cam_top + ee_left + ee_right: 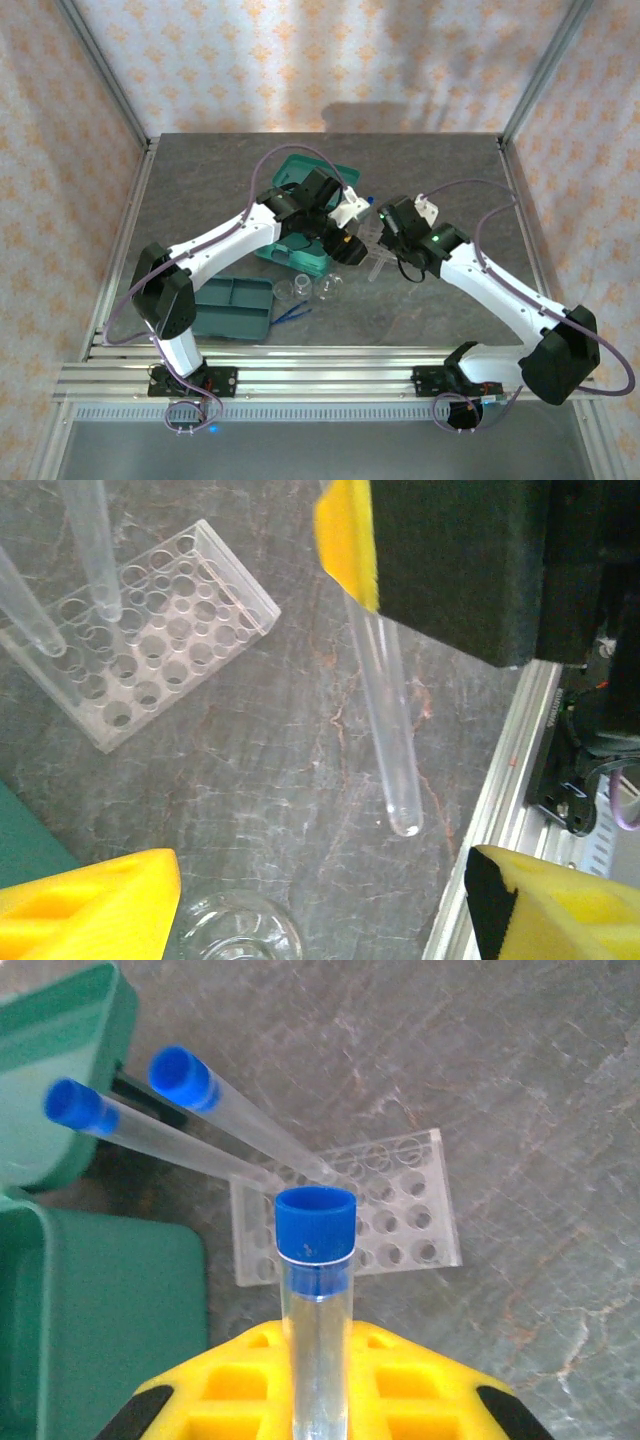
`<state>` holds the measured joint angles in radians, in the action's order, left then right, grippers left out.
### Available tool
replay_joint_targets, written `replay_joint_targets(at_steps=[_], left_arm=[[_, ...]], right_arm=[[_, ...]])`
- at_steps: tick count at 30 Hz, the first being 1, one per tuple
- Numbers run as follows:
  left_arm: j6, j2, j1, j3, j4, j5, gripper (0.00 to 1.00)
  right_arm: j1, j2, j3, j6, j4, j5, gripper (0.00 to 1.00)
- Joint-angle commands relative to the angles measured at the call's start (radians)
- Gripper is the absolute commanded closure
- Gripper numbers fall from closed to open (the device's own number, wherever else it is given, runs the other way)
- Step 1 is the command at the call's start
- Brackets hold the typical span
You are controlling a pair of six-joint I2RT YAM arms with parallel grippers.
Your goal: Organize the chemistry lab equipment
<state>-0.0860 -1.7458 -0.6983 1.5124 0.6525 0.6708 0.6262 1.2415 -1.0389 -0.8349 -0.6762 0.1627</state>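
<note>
Base of test tube (pixel 316 1250) visible below right tool (pixel 318 1400); rack (pixel 405 1210) partly covered.

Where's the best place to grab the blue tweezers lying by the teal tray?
Probably mid-length, from straight above: the blue tweezers lie flat on the table, slim and diagonal, so the jaws should close across their narrow width.
</note>
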Motion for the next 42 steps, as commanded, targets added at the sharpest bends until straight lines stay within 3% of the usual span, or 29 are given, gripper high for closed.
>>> replay_joint_targets(at_steps=[1,5,9,12,21,25,30,38,42], left_arm=[[0.021,-0.023,0.002,0.038,0.04,0.064,0.24],[0.03,-0.035,0.001,0.043,0.042,0.122,0.26],[0.029,-0.047,0.002,0.051,0.047,0.165,0.36],[0.028,-0.055,0.002,0.057,0.055,0.168,0.43],[0.039,-0.057,0.008,0.057,0.046,0.161,0.49],[0.04,-0.058,0.011,0.058,0.044,0.159,0.59],[0.033,-0.057,0.015,0.057,0.042,0.13,0.81],[0.013,-0.054,0.021,0.053,0.047,0.112,0.96],[-0.004,-0.047,0.025,0.051,0.053,0.094,0.97]], right_arm=[[0.008,-0.006,-0.031,-0.063,0.042,0.067,0.86],[0.018,-0.008,-0.048,-0.097,0.081,0.064,0.86],[0.029,-0.013,-0.061,-0.125,0.114,0.049,0.86],[0.035,-0.011,-0.074,-0.136,0.128,0.025,0.86],[0.055,-0.017,-0.085,-0.161,0.145,-0.004,0.86],[0.057,-0.02,-0.09,-0.161,0.145,-0.003,0.86],[0.056,-0.022,-0.096,-0.161,0.144,-0.008,0.86],[0.059,-0.021,-0.098,-0.153,0.137,-0.033,0.85],[0.059,-0.021,-0.115,-0.134,0.108,-0.046,0.79]])
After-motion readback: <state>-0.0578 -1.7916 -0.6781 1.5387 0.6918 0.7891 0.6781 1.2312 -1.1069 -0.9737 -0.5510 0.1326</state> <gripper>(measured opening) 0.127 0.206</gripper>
